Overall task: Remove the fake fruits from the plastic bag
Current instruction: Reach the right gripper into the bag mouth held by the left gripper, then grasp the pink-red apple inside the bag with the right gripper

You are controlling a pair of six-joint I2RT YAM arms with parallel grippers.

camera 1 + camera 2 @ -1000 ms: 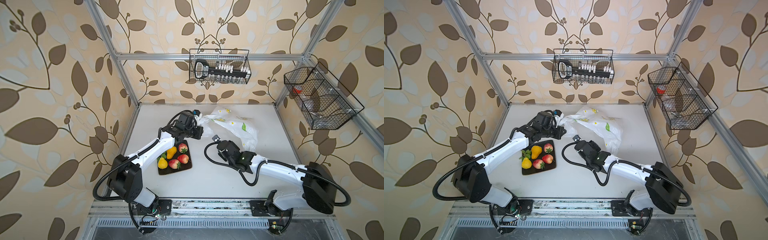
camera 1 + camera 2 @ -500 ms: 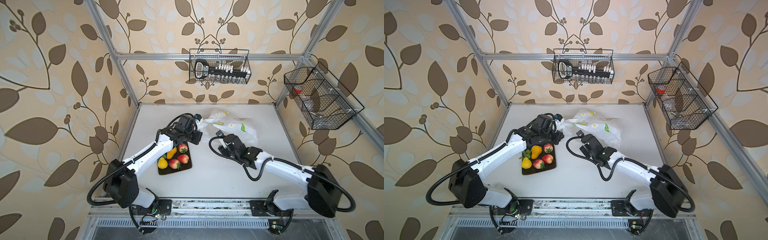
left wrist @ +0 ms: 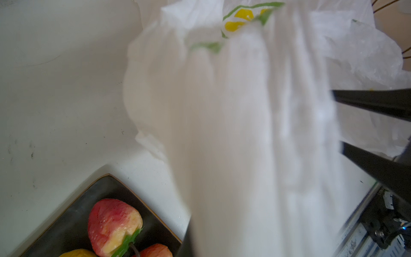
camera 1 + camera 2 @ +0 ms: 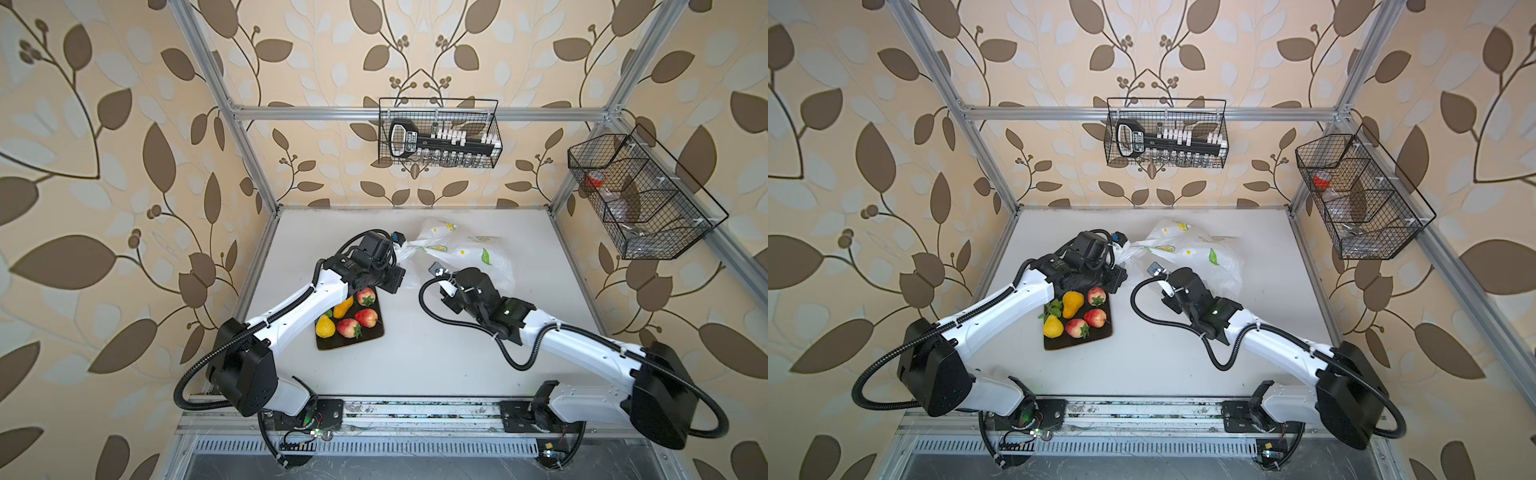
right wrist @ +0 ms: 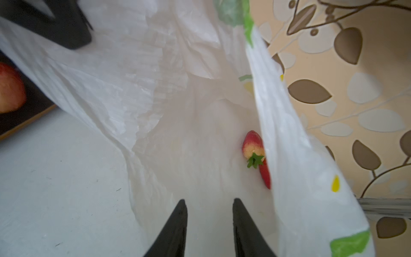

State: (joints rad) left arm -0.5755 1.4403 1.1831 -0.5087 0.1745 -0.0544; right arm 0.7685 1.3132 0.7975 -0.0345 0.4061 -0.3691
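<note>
Fake fruits [image 4: 1076,328] — five on one tray [image 4: 1061,343], two in one plastic bag [image 4: 1223,266]

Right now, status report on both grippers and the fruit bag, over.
Left gripper shut on plastic bag, holding its mouth up. Right gripper open, empty, at the mouth. Strawberry and another red fruit inside; bag wall partly hides them.

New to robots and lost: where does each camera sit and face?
Both top views: high in front, looking down on both arms, plastic bag, tray.
Left wrist: on that arm, faces the bag its shut left tool grips.
Right wrist: likewise mounted, peers into the bag at a strawberry; open right tool shows.
Shared: bag, tray.
</note>
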